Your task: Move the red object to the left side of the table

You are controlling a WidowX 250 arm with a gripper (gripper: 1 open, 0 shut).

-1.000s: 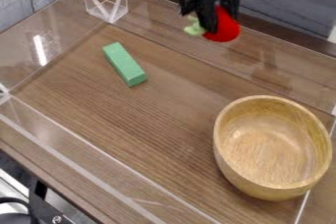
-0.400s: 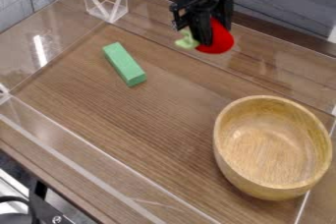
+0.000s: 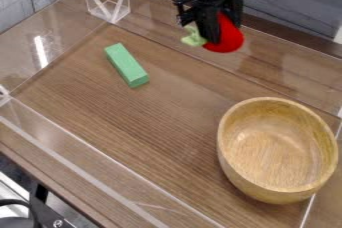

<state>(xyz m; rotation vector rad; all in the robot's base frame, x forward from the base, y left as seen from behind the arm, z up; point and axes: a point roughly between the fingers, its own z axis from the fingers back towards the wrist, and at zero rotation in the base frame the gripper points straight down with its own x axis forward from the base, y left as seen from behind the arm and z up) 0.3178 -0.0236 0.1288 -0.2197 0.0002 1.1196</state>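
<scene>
The red object [image 3: 226,35] is a small round red toy fruit with a green leafy tip [image 3: 195,39] poking out to its left. It hangs above the far part of the table [image 3: 160,122], right of centre. My gripper [image 3: 213,30] points down from the top of the camera view and is shut on the red object, its black fingers [image 3: 201,12] partly covering the fruit's upper side.
A green rectangular block [image 3: 127,64] lies on the table left of the gripper. A large wooden bowl [image 3: 278,148] stands at the near right. Low clear acrylic walls [image 3: 104,7] edge the tabletop.
The gripper, still holding the red object, has shifted slightly left and toward the camera compared with a second ago; block and bowl have not moved.
</scene>
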